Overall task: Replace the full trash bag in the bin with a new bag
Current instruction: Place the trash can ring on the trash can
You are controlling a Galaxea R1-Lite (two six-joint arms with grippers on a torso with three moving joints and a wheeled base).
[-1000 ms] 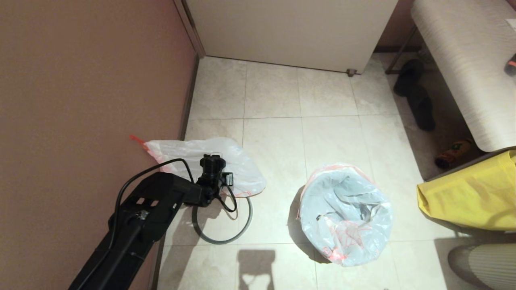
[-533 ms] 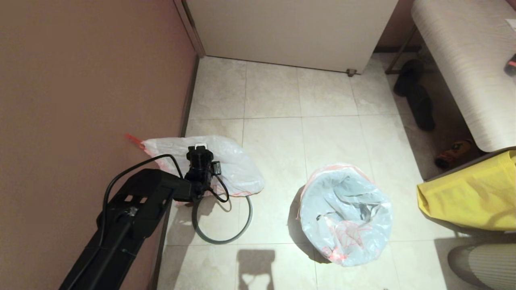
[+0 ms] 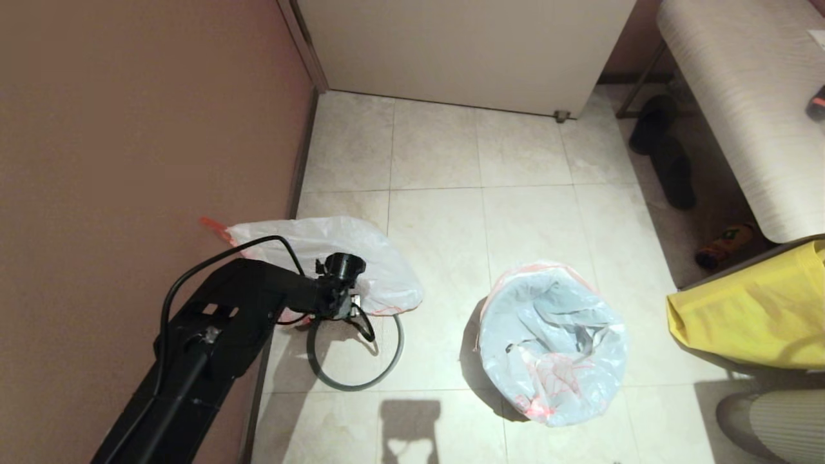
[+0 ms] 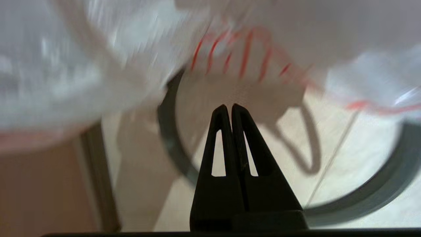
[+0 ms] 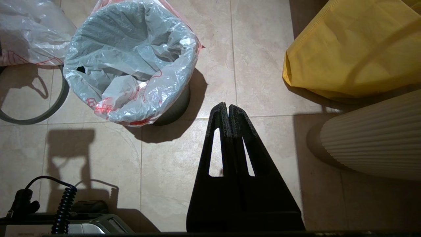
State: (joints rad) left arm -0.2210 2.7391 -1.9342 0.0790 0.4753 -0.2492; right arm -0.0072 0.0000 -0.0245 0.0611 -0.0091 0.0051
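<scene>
The left gripper (image 4: 229,107), fingers pressed together and holding nothing, hangs over the grey ring (image 3: 393,361) at the near edge of the full bag (image 3: 380,264), which lies by the wall at nine o'clock from the bin (image 5: 176,108). The new bag (image 3: 554,341) lines the bin. The right gripper (image 5: 228,106), also closed and empty, hangs over bare floor (image 3: 438,148) at five o'clock from the bin.

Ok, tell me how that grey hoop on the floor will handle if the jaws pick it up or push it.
The grey hoop keeps an even round curve lying flat on the tile, so it is probably stiff, not floppy. It is thin and open in the middle, so likely light. Its far arc lies under the edge of the full trash bag, so a push or lift may drag that film along.
</scene>
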